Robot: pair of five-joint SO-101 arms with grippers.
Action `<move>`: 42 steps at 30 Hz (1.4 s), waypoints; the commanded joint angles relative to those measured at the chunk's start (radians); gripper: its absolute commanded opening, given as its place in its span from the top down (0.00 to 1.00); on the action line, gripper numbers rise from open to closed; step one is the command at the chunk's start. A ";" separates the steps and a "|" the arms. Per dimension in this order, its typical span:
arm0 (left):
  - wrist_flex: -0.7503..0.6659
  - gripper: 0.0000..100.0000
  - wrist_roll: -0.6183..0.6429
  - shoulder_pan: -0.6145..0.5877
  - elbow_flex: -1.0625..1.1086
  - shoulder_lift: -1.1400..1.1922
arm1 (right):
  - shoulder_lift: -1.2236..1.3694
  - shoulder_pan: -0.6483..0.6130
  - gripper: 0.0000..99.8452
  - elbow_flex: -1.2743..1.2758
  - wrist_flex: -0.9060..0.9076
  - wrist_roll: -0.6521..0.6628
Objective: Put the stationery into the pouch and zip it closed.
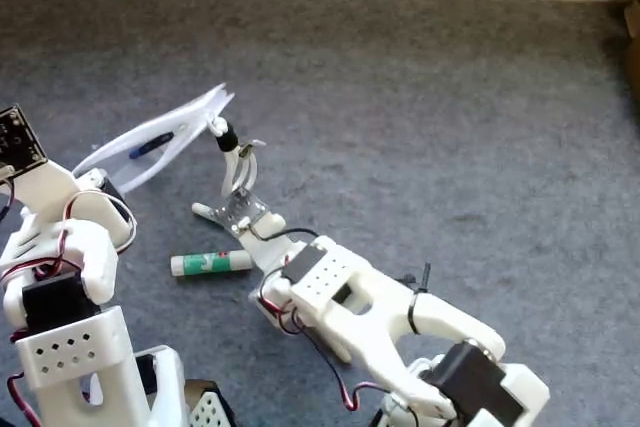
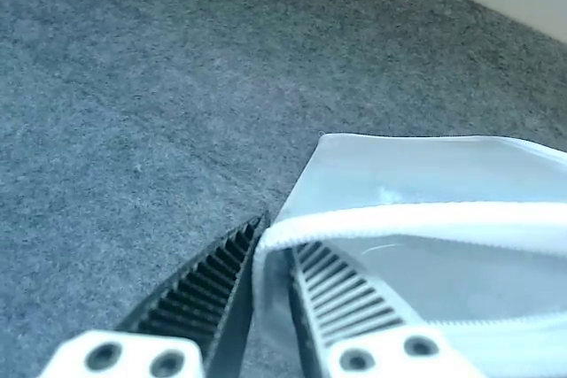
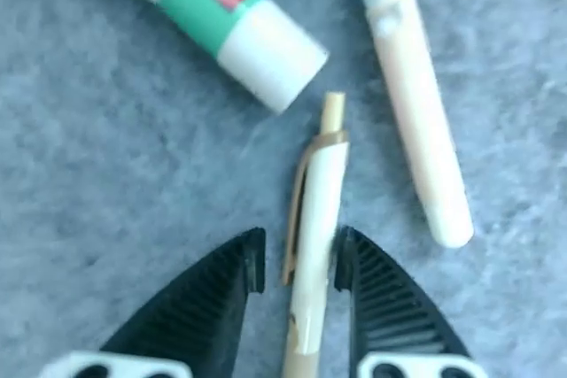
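One grip: left gripper (image 2: pixel 275 243), pouch (image 2: pixel 425 179) (right gripper (image 3: pixel 301 245) still open around pen (image 3: pixel 316 192))

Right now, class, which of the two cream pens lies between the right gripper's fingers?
The cream pen with the tan clip: the fingers of the right gripper flank it. The other cream pen lies free on the carpet beside it.

Pouch (image 1: pixel 192 122): lower end hidden behind left arm (image 1: pixel 70 247); far side cut by frame edge in left wrist view | dark item (image 1: pixel 150 144) inside pouch: too small to identify (blue, slender) | right wrist view: glue stick (image 3: pixel 213 15), pen (image 3: pixel 314 210), second pen (image 3: pixel 416 112) each cut off at frame edge
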 commanded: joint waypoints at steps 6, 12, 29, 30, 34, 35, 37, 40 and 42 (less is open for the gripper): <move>-0.014 0.99 0.006 -0.018 -0.012 0.007 | 0.101 0.027 0.93 -0.079 -0.016 -0.002; -0.014 0.99 0.006 -0.018 -0.010 0.007 | 0.113 0.021 1.00 -0.070 -0.012 0.187; -0.014 0.99 0.006 0.019 -0.008 0.007 | -0.430 0.021 1.00 -0.025 0.214 0.077; -0.014 0.99 0.006 0.030 -0.008 0.007 | -0.467 0.021 1.00 -0.024 0.214 0.068; -0.014 0.99 0.006 0.051 -0.008 0.007 | -0.627 0.024 1.00 -0.028 0.208 0.068; -0.014 0.99 0.006 0.053 -0.008 0.007 | -0.667 0.022 1.00 -0.028 0.185 0.068; -0.014 0.99 0.006 0.056 -0.007 0.007 | -0.742 0.022 1.00 -0.019 0.099 0.068; -0.014 0.99 0.006 0.056 -0.007 0.007 | -0.819 0.022 1.00 -0.019 -0.053 0.068; -0.015 0.99 0.006 0.056 0.004 0.007 | -0.852 0.022 1.00 -0.019 -0.154 0.068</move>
